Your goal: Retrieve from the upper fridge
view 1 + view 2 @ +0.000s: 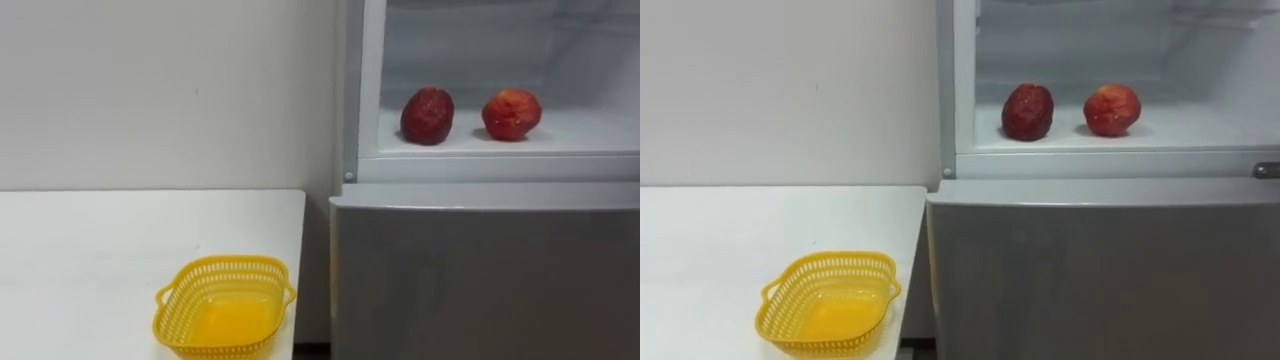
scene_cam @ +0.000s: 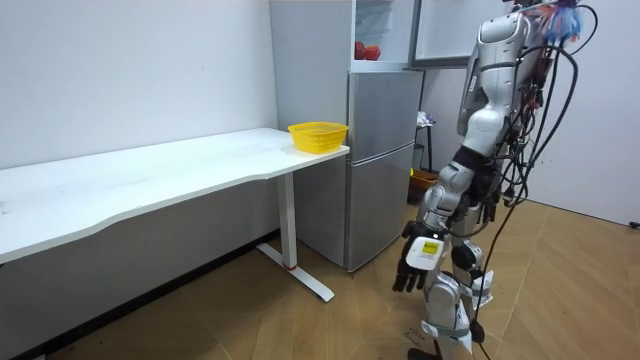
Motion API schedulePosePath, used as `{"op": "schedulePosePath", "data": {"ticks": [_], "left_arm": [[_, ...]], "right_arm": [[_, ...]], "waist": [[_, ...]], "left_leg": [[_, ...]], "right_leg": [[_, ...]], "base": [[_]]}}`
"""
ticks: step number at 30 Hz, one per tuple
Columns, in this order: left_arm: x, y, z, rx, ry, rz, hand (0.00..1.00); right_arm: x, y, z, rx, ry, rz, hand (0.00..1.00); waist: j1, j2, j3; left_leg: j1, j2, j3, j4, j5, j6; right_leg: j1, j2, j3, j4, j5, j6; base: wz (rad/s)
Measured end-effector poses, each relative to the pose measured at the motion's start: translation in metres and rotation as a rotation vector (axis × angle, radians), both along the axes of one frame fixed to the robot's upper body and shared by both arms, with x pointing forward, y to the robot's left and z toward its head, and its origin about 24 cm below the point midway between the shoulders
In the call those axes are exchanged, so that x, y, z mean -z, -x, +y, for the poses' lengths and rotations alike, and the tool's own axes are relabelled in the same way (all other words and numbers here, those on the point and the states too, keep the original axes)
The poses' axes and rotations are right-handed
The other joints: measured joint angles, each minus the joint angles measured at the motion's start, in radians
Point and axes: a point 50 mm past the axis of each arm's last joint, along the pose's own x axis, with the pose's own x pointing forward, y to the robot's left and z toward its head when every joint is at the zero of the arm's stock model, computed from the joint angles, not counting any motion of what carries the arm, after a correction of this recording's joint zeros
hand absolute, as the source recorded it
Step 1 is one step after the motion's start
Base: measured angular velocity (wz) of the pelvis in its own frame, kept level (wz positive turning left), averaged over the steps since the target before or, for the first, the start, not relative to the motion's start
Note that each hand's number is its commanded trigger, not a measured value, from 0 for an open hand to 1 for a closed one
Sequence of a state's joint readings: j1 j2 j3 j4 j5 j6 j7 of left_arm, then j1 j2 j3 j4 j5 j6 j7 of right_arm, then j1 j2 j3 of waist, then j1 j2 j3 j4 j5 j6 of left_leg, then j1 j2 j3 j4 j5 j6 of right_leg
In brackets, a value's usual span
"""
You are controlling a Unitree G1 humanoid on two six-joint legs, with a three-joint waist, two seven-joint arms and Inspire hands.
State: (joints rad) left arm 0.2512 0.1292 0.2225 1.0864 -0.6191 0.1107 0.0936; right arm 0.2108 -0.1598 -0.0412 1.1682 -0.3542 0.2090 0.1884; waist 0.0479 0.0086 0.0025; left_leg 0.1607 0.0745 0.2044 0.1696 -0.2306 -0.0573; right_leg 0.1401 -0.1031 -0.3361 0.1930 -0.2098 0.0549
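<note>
White wall (image 1: 150, 90) formed the background in the left eye view, with a white table (image 1: 90, 240) below it and a fridge (image 1: 368, 100) just beyond the table's right edge. The upper compartment (image 1: 500, 50) stood open; the lower door (image 1: 480, 290) was closed. Two items sat on the shelf (image 1: 590, 135): a dark red fruit (image 1: 428, 115) on the left and a red apple (image 1: 511, 113) on the right, side by side and apart, both near the front edge. The dark red fruit stood with its long axis roughly upright; the red apple was nearly round. Open room lay above both and to the apple's right. The compartment frame stood close on the dark fruit's left. A yellow basket (image 1: 230, 265) rested empty on the table corner nearest the fridge.

In the room view, the robot stood on the floor facing the fridge, a short way off. Its left hand (image 2: 418, 258) hung low beside the leg, fingers apparently loose and straight, holding nothing, though the distance made this hard to confirm. Both fruits therefore lay above and ahead of that hand. The dark red fruit was judged the nearer target.

The right eye view showed a narrow gap between table edge and fridge.
</note>
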Motion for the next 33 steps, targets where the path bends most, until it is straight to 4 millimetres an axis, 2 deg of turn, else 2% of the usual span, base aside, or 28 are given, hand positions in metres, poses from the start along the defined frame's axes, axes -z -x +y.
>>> {"op": "schedulePosePath", "data": {"ticks": [8,12,15,17,20,22,27,33], "left_arm": [[0.002,-0.004,-0.008,0.271,0.034,0.025,0.00],[0.002,-0.007,-0.008,0.339,0.035,0.027,0.00],[0.002,-0.010,-0.008,0.393,0.032,0.019,0.00],[0.002,-0.009,-0.009,0.403,0.035,0.018,0.00],[0.002,-0.012,-0.009,0.420,0.032,0.014,0.00],[0.002,-0.014,-0.009,0.434,0.025,0.004,0.00],[0.001,-0.020,-0.009,0.502,0.016,-0.012,0.00],[0.000,-0.029,-0.009,0.589,-0.015,-0.032,0.00]], "right_arm": [[0.001,0.008,0.004,0.023,-0.007,0.019,0.00],[0.002,0.007,0.005,0.034,0.004,0.006,0.00],[0.001,0.000,0.003,0.020,0.035,-0.034,0.00],[0.001,-0.006,0.002,0.009,0.066,-0.074,0.00],[0.000,-0.011,0.001,0.011,0.093,-0.114,0.00],[-0.002,-0.022,-0.002,0.004,0.132,-0.178,0.00],[-0.015,-0.050,-0.010,0.023,0.226,-0.374,0.00],[-0.052,-0.108,0.000,0.016,0.239,-0.764,0.00]], "waist": [[-0.022,0.001,0.0000],[-0.023,0.002,0.0002],[-0.027,0.005,0.0008],[-0.023,0.008,0.0016],[-0.029,0.008,0.0012],[-0.032,0.009,-0.0005],[-0.064,0.020,0.0052],[-0.082,0.019,0.0029]], "left_leg": [[0.000,0.000,0.012,-0.002,0.000,0.000],[0.000,0.000,0.013,-0.002,0.000,0.000],[-0.011,0.000,0.014,-0.002,0.000,0.000],[-0.012,0.001,0.043,-0.003,0.000,0.000],[-0.010,0.001,0.052,-0.003,0.000,0.000],[-0.009,0.001,0.062,-0.003,0.000,0.000],[-0.016,0.000,0.062,-0.004,0.000,0.000],[-0.028,0.001,0.065,-0.003,0.000,0.000]], "right_leg": [[-0.011,0.000,0.009,0.003,0.000,0.000],[-0.012,0.000,0.012,0.001,0.000,0.000],[-0.027,0.001,0.019,0.007,0.000,0.000],[-0.039,0.001,0.034,0.013,0.000,0.000],[-0.040,0.001,0.039,0.013,0.001,0.000],[-0.049,0.001,0.050,0.017,0.001,0.000],[-0.067,0.001,0.065,0.028,0.003,-0.002],[-0.095,0.006,0.091,0.027,0.009,-0.002]], "base": [[-0.05],[0.00],[-0.03],[-0.17],[-0.10],[-0.18],[-0.11],[-0.11]]}}
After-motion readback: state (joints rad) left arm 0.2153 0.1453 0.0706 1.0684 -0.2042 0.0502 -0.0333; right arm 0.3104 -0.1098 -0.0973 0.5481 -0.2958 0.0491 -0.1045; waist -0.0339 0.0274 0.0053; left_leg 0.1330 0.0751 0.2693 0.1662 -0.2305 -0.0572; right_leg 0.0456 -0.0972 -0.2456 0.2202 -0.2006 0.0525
